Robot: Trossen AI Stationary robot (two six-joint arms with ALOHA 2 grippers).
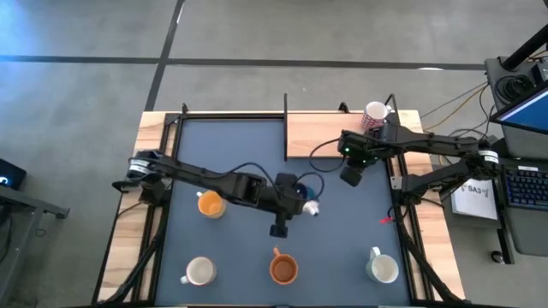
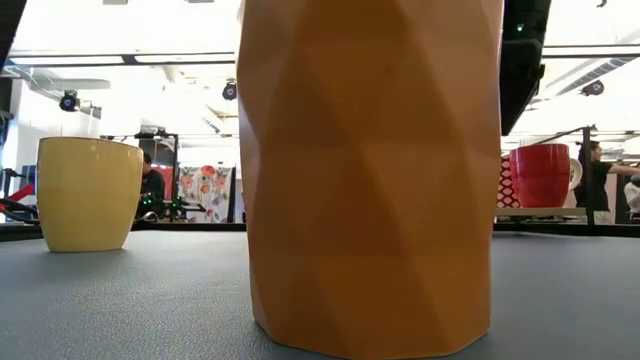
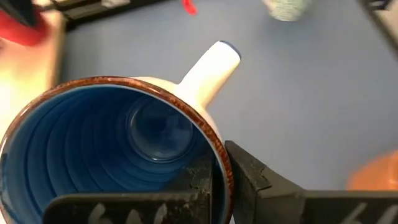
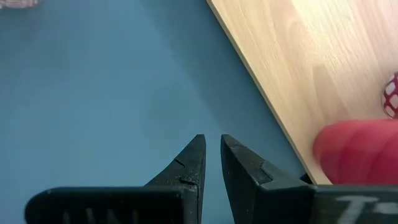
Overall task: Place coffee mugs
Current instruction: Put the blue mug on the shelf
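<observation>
Currently the blue mug (image 3: 118,143) is pinched by its rim in the left jaws (image 3: 208,180) above mid-desk (image 1: 342,248), and with so thin a grip it could swing, slip or tip when released, while the right jaws (image 4: 210,158), nearly pressed together, wait beside the wooden board (image 4: 311,68).
</observation>
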